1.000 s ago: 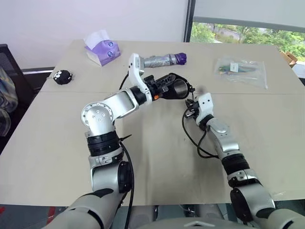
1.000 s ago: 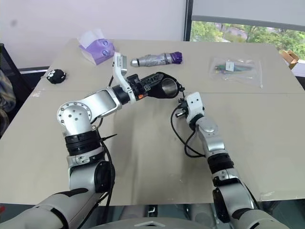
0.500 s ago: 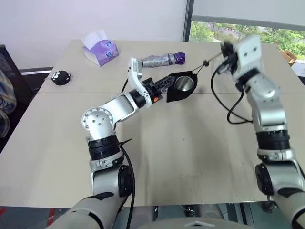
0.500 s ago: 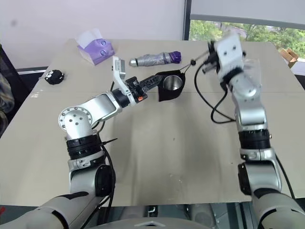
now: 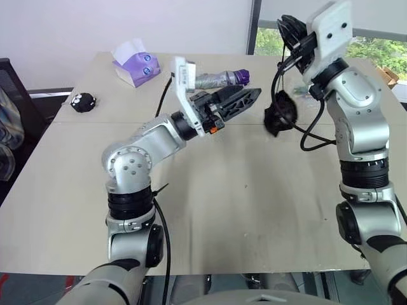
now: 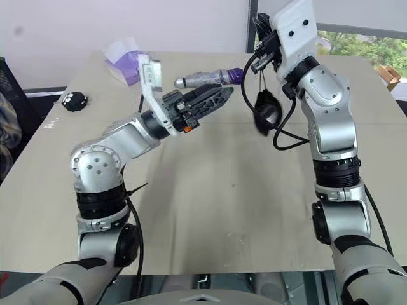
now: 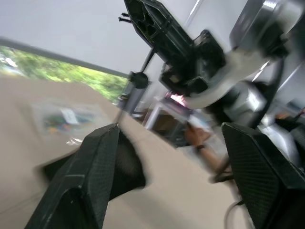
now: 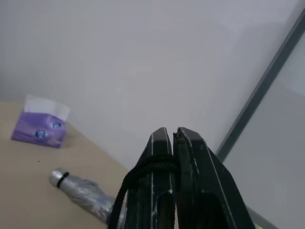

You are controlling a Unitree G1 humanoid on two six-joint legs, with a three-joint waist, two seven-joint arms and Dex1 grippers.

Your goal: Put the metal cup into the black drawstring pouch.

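The black drawstring pouch (image 5: 280, 115) hangs in the air over the table's far half, its mouth drawn together at the top. It dangles by its thin cord from my right gripper (image 5: 286, 28), which is raised high and shut on that cord (image 8: 157, 164). The metal cup is hidden. My left gripper (image 5: 240, 98) is held just left of the pouch, apart from it. Its fingers (image 7: 95, 162) are open with nothing between them, and the pouch (image 7: 131, 167) shows beyond their tips.
A folded silver umbrella with a purple end (image 5: 219, 79) lies behind my left gripper. A purple tissue box (image 5: 136, 66) stands at the far left. A small round black spotted object (image 5: 82, 101) sits near the left edge. A clear plastic bag (image 7: 66, 117) lies at the far right.
My left gripper has let go of the pouch and opened. My right gripper rose with the cord, so the pouch now hangs from it, and the cup seen in its mouth no longer shows.
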